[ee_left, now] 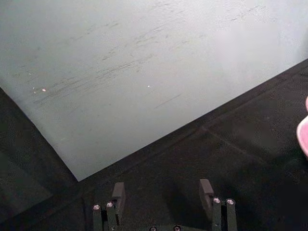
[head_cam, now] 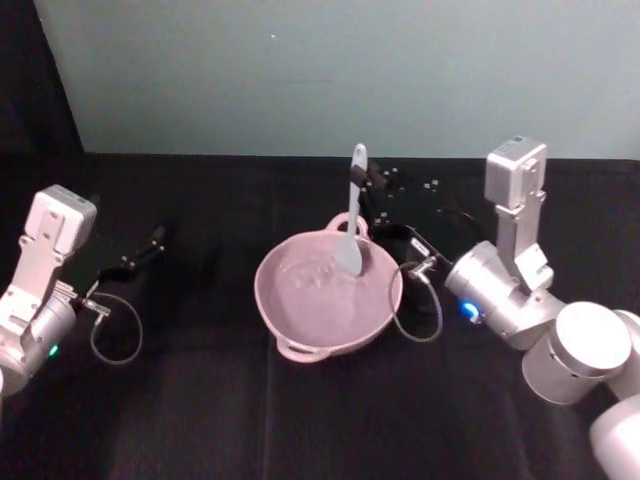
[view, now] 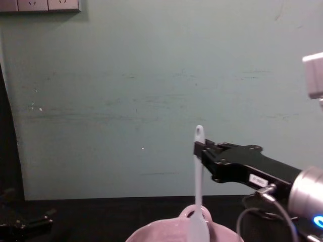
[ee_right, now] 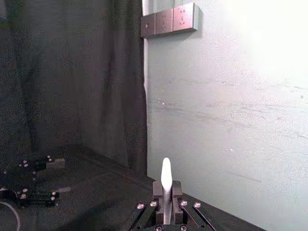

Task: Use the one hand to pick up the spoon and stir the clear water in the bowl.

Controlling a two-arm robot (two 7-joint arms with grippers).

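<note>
- The right gripper [head_cam: 360, 183] reaches in from the bowl's 3 o'clock, its jaws clenched high on the spoon [head_cam: 351, 230] handle.
- The spoon stands upright, paddle head dipped inside the bowl [head_cam: 300, 345] near its 12 o'clock rim.
- The left gripper [head_cam: 152, 243] sits at the bowl's 9 o'clock, well apart, jaws released.

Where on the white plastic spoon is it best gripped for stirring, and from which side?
Grip the white plastic spoon high on its slim handle, just below the hole, from the robot's right, as the black right gripper does. It stands nearly upright, paddle down in the pale pink ceramic bowl, so a high grip probably clears the rim. The left gripper idles at left.
</note>
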